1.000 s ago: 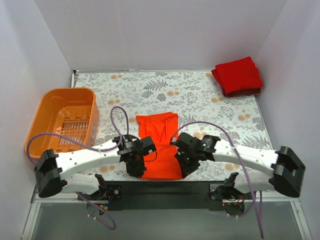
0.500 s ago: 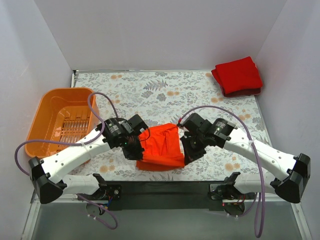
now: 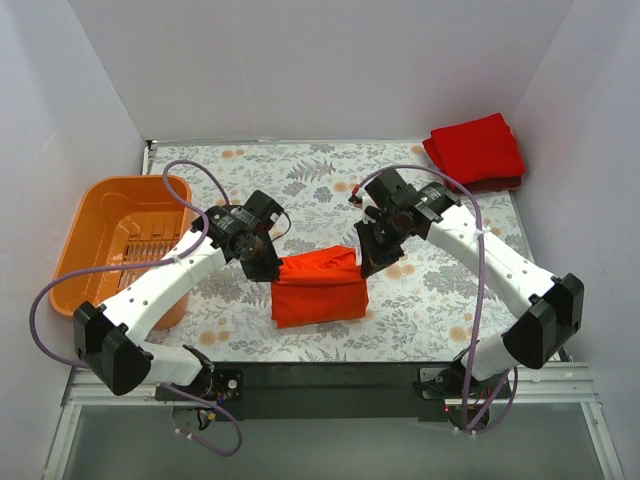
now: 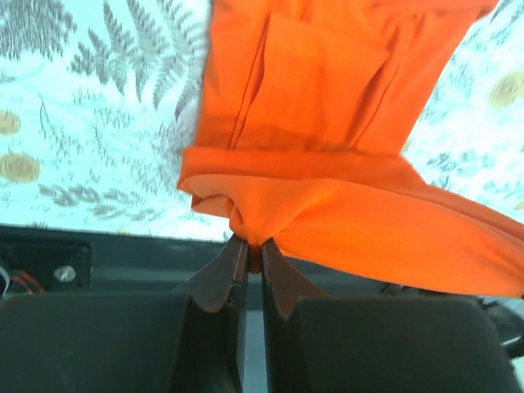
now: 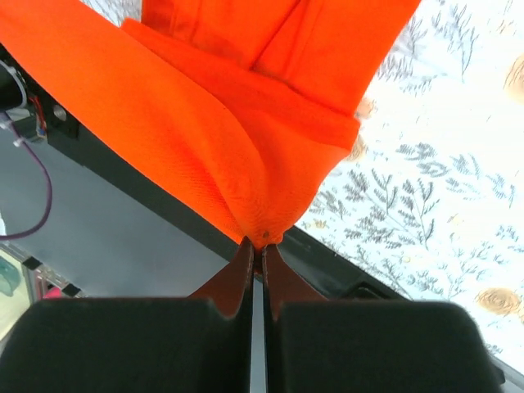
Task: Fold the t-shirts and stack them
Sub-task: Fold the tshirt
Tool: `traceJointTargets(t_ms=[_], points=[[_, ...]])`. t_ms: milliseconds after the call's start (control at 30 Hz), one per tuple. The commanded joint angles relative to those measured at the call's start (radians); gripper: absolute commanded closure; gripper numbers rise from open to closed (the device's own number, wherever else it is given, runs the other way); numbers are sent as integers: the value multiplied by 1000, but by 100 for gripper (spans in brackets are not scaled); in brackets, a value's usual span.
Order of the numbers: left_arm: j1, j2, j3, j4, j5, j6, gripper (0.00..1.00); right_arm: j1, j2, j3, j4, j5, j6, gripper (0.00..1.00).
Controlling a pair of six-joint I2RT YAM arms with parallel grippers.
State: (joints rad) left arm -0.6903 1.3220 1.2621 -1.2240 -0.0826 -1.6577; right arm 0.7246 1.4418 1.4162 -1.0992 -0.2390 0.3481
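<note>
Orange-red t-shirt (image 3: 318, 288) hangs between left claw (image 3: 269, 269), right claw (image 3: 367, 263).

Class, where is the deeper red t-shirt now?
The deeper red t-shirt lies folded at the table's far right corner in the top view.
</note>
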Motion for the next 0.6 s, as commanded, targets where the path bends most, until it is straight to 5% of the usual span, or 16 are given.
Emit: traceJointTargets(t_ms=[0,567], points=[[76,26,23,64,0,101,100,-59,58,90,-31,-25,-92,99],[258,269,-61,310,12,199,100,-188,442,198,134,27,-235,99]])
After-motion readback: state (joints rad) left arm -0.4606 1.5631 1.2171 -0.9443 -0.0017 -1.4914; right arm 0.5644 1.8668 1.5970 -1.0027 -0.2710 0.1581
